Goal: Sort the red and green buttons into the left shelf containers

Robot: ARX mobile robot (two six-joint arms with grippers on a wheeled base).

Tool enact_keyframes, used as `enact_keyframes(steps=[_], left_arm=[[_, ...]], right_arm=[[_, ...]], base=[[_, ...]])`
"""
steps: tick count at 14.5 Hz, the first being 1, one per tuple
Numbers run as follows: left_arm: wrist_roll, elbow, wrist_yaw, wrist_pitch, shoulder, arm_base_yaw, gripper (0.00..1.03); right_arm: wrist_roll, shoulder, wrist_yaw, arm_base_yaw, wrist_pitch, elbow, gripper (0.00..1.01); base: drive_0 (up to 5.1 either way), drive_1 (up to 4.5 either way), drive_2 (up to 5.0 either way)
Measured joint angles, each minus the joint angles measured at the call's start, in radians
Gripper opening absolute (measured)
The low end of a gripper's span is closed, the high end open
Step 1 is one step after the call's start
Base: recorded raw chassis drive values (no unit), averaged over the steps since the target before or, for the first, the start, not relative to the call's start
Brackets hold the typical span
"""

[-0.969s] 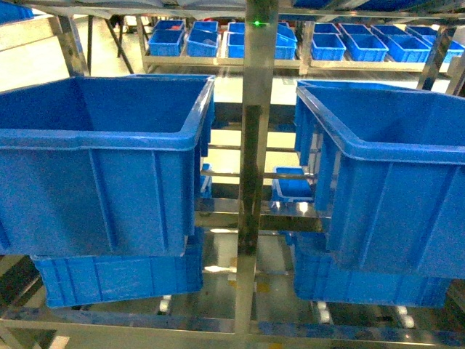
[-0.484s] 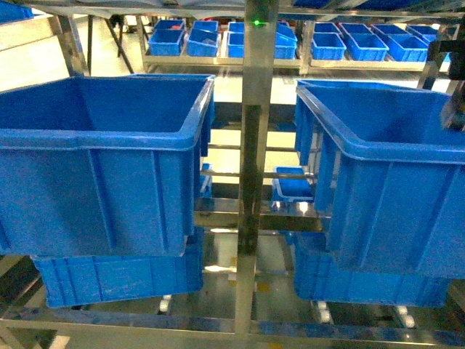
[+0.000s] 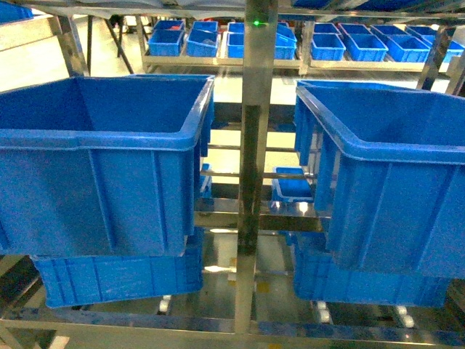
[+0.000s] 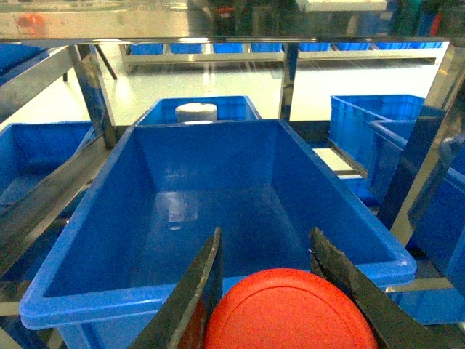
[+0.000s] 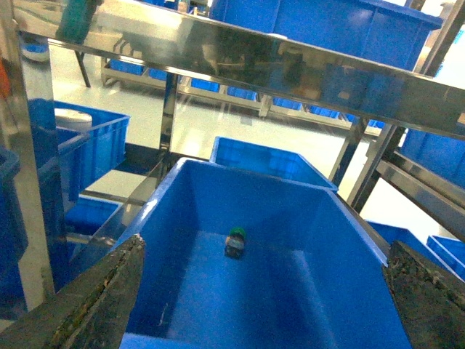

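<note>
In the head view two large blue bins sit side by side on a steel rack, the left bin (image 3: 102, 167) at nine o'clock and the right bin (image 3: 385, 182) at three o'clock, parted by an upright steel post (image 3: 254, 167) that runs from twelve to six o'clock and carries a small green light (image 3: 256, 23) near its top. Neither arm shows in this view. Beyond the post, rows of small blue trays (image 3: 290, 40) line a far shelf at twelve o'clock, and more blue bins sit on the tier below. The left wrist view looks down into a blue bin (image 4: 218, 218) whose floor is bare, with a white cylinder (image 4: 196, 113) standing in the next bin behind it at twelve o'clock. The left gripper (image 4: 280, 291) sits at six o'clock with its two dark fingers (image 4: 200, 291) closed against a red button (image 4: 290, 313), whose domed red cap fills the space between them; the cap hangs just over the bin's near rim. In the right wrist view the right gripper (image 5: 261, 320) has its jaws spread wide, one worn finger at seven o'clock and the other at four o'clock, with nothing between them. Below it, a green button (image 5: 235, 241) with a dark body rests on the floor of a blue bin (image 5: 305, 218), near the centre of the frame and toward the far wall.
</note>
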Motion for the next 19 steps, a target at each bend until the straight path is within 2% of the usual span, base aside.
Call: enact_keyframes(steps=[1,2,3,5,6,10,12,15,17,18,19], left_arm=[[0.0,0.0,0.0,-0.001,0.0,0.0,0.32],[0.0,0.0,-0.001,-0.001,0.0,0.0,0.32],[0.0,0.0,0.0,-0.001,0.0,0.001,0.32],[0.001,0.0,0.01,0.03,0.005,-0.002,0.32],[0.001,0.003,-0.004,0.068,0.032,-0.007,0.32],[0.01,0.099,-0.022,0.232,0.316,-0.027,0.32],[0.075,0.173,-0.068,0.352,0.527,-0.013,0.32],[0.151,0.384,-0.098,0.392,0.79,0.016,0.32],[0.185,0.489,-0.08,0.376,0.904,0.028,0.32],[0.189,0.49,-0.065,0.367,0.931,0.031,0.32],[0.197,0.462,-0.069,0.407,0.944,0.03,0.41]], right_arm=[[0.01,-0.153,0.001,0.002,-0.173,-0.008,0.98],[0.035,-0.244,0.002,0.0,-0.314,0.005,0.98],[0.046,-0.264,0.0,0.002,-0.37,0.008,0.98],[0.056,-0.235,-0.001,0.002,-0.383,0.008,0.98],[0.056,-0.233,-0.001,0.002,-0.379,0.008,0.98],[0.057,-0.24,-0.001,0.002,-0.378,0.008,0.98],[0.057,-0.24,-0.001,0.002,-0.377,0.008,0.98],[0.057,-0.24,-0.001,0.002,-0.378,0.008,0.98],[0.057,-0.24,-0.001,0.002,-0.377,0.008,0.98],[0.057,-0.24,-0.001,0.002,-0.377,0.008,0.98],[0.057,-0.24,-0.001,0.002,-0.377,0.008,0.98]], base=[[0.0,0.0,0.0],[0.0,0.0,0.0],[0.0,0.0,0.0],[0.0,0.0,0.0],[0.0,0.0,0.0],[0.0,0.0,0.0],[0.0,0.0,0.0],[0.0,0.0,0.0],[0.0,0.0,0.0],[0.0,0.0,0.0],[0.0,0.0,0.0]])
